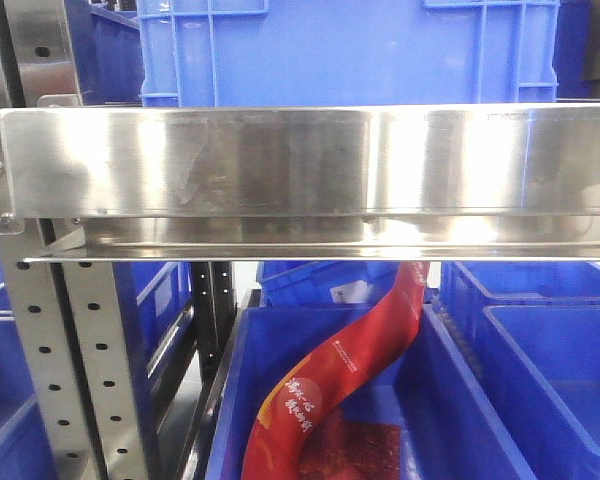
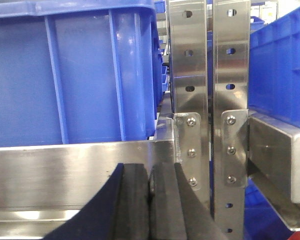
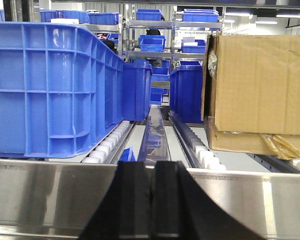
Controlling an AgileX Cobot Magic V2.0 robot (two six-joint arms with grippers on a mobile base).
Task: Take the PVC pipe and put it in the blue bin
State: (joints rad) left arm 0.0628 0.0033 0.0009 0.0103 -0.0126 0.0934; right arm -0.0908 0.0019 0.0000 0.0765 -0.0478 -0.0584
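No PVC pipe shows in any view. Blue bins are everywhere: one large blue bin (image 1: 350, 50) sits on the steel shelf in the front view, and another blue bin (image 1: 430, 400) below it holds a red banner. My left gripper (image 2: 150, 172) is shut with nothing between its black fingers, close in front of the shelf's steel rail (image 2: 70, 170), under a blue bin (image 2: 75, 75). In the right wrist view my right gripper (image 3: 153, 167) is also shut and empty, facing a steel rail (image 3: 250, 200) with a blue bin (image 3: 55, 85) at left.
A steel shelf beam (image 1: 300, 160) spans the front view, with perforated uprights (image 1: 70, 370) at left. Two steel uprights (image 2: 210, 100) stand right of my left gripper. A cardboard box (image 3: 260, 95) sits on the roller track (image 3: 200, 150) at right. More blue bins (image 1: 550, 360) fill the lower shelves.
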